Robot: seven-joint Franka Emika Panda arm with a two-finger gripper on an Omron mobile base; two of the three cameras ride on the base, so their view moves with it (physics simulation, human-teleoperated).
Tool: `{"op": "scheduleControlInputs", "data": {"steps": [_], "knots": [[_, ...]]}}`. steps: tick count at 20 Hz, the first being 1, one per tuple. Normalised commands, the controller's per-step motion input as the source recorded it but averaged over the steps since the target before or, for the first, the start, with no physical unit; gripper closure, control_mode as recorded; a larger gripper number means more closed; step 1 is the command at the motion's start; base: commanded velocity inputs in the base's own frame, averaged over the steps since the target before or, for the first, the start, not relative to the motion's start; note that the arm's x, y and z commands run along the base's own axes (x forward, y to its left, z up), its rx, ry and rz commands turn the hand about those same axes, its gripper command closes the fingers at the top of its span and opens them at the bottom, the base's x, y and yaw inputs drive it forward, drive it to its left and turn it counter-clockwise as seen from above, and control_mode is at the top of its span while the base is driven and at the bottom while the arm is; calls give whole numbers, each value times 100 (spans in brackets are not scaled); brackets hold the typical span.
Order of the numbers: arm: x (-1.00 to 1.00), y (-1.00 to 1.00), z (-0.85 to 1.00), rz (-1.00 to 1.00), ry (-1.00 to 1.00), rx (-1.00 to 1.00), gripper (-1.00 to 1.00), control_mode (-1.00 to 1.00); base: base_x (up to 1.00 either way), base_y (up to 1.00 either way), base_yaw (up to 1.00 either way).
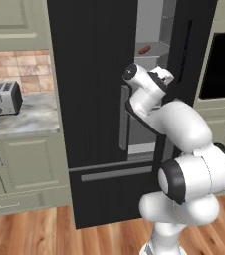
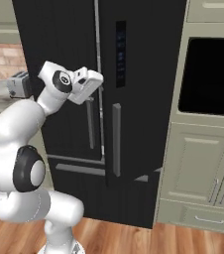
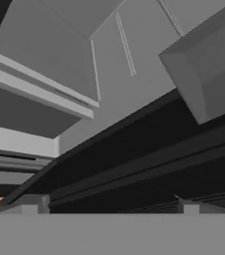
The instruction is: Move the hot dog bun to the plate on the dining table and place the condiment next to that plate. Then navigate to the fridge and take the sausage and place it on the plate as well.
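Observation:
The black fridge (image 1: 92,89) stands straight ahead, its right door (image 1: 184,55) swung partly open on the pale grey interior. A small reddish-brown sausage (image 1: 144,49) lies on an upper shelf inside. My gripper (image 3: 112,205) is open, its two tips set wide apart with nothing between them. It points into the gap, below the grey shelves (image 3: 40,89) and beside the dark door edge (image 3: 149,149). In the left base view my hand (image 1: 162,77) hovers at the opening, below and to the right of the sausage. The hot dog bun, plate, condiment and dining table are out of view.
A steel toaster (image 1: 5,98) sits on the marble counter (image 1: 32,119) left of the fridge. A built-in black oven (image 2: 213,74) and pale green cabinets (image 2: 198,163) stand to the right. The fridge's lower drawer (image 1: 109,189) meets the wooden floor (image 1: 35,234).

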Motion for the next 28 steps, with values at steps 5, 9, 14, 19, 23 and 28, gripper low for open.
{"op": "scheduleControlInputs", "data": {"steps": [5, 9, 14, 19, 23, 28], "knots": [[-4, -73, 0, -7, 0, 0, -100, -100, 0, 0, 0], [-22, -92, 0, -8, -1, 0, -100, -100, 0, 0, 0], [-52, -100, -10, -13, -7, 4, -100, -100, 0, 0, 0], [-48, -100, -13, -15, -7, 9, -100, -100, 0, 0, 0], [-20, -100, -4, -14, -5, 9, -100, -100, 0, 0, 0], [-1, -100, 0, -11, -10, 7, -100, -100, 0, 0, 0]]}}
